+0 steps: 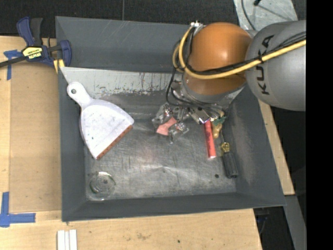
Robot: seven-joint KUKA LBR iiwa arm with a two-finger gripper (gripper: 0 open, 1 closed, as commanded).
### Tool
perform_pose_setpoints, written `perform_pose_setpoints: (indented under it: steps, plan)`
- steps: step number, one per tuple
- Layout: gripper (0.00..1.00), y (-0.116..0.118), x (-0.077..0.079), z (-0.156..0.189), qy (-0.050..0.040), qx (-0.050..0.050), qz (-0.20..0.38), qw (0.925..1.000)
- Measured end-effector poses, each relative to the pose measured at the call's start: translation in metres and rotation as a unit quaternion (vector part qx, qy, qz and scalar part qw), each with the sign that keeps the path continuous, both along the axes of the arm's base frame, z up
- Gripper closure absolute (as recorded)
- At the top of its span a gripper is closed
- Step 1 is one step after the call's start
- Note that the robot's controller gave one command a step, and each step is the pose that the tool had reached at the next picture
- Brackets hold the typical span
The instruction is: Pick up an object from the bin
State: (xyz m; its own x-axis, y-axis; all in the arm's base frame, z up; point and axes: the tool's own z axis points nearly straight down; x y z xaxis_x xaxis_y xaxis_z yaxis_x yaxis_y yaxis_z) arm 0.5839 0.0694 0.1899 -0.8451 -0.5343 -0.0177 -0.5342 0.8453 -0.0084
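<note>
My gripper (170, 123) hangs under the orange cover, right of the bin's middle, with its metal fingers pointing down and left. A small pink block (166, 127) sits between the fingertips, just above the bin floor. Right of it lies a red stick-like tool (210, 138) with a brass fitting, and beside that a black handle (229, 164) toward the right wall.
A white dustpan (102, 125) with a brown edge lies in the left half, its handle pointing to the back left corner. A small clear round lid (102, 184) rests in the front left corner. The arm and its yellow cable hang over the back right part.
</note>
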Motion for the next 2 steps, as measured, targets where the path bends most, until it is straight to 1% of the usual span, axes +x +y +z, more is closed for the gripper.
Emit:
perform_pose_setpoints:
  steps: [1,2]
  plan:
    - [1.0,0.0,0.001,0.004,0.0153,-0.001,0.001,0.9999]
    - [1.0,-0.006,0.002,0.07,0.0093,-0.001,-0.012,0.9999]
